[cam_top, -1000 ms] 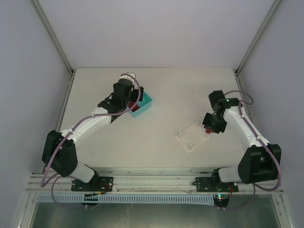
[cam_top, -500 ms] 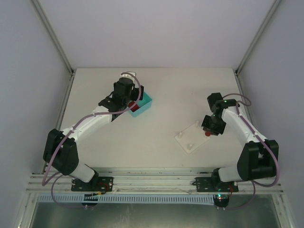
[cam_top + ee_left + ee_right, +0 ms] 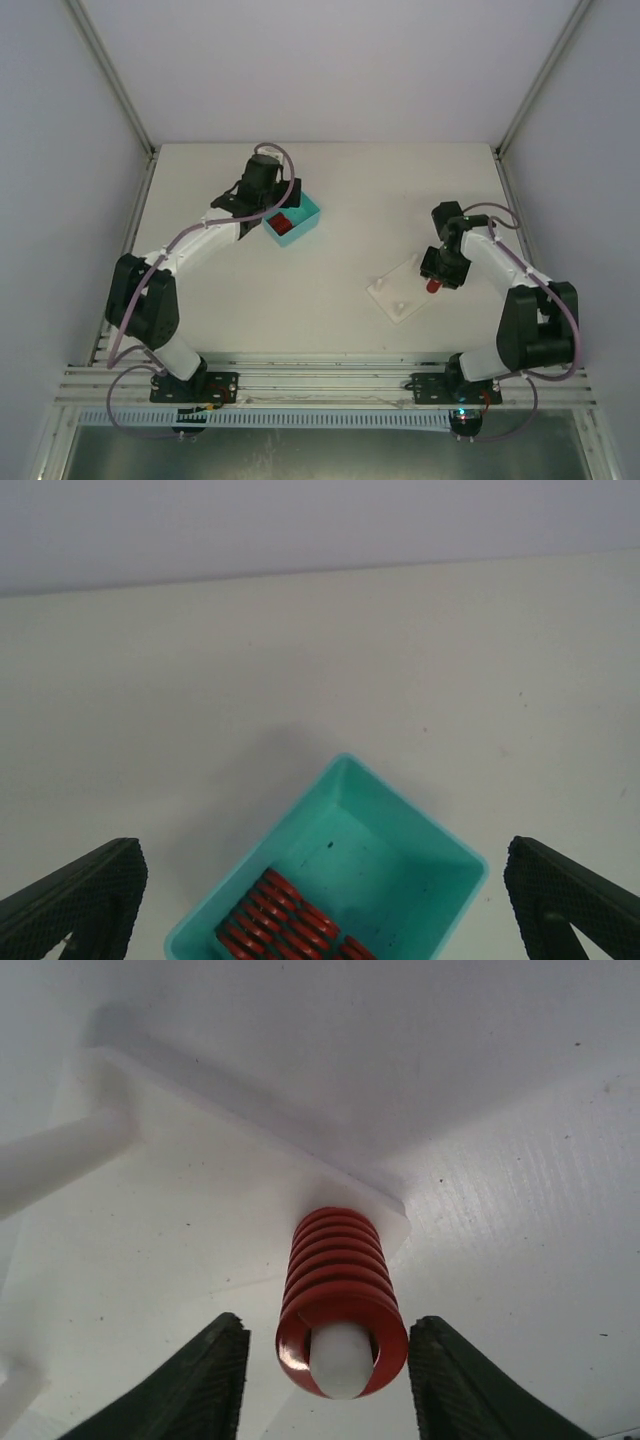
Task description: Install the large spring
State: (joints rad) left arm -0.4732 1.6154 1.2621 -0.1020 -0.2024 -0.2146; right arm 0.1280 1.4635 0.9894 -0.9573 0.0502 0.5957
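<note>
A large red spring stands upright over a white peg at a corner of the white plate. My right gripper is open, a finger on each side of the spring with a gap to it. From above the spring shows just under the right gripper, on the plate. My left gripper is open above a teal bin that holds more red springs. In the top view it hovers at the bin's left end.
A second white peg lies to the left on the plate. Further small pegs show on the plate from above. White walls and metal posts enclose the table; a rail runs along the near edge.
The right gripper moved down onto the plate's right corner and opened, leaving the spring on the peg. The left gripper shifted only a little, staying over the bin.
</note>
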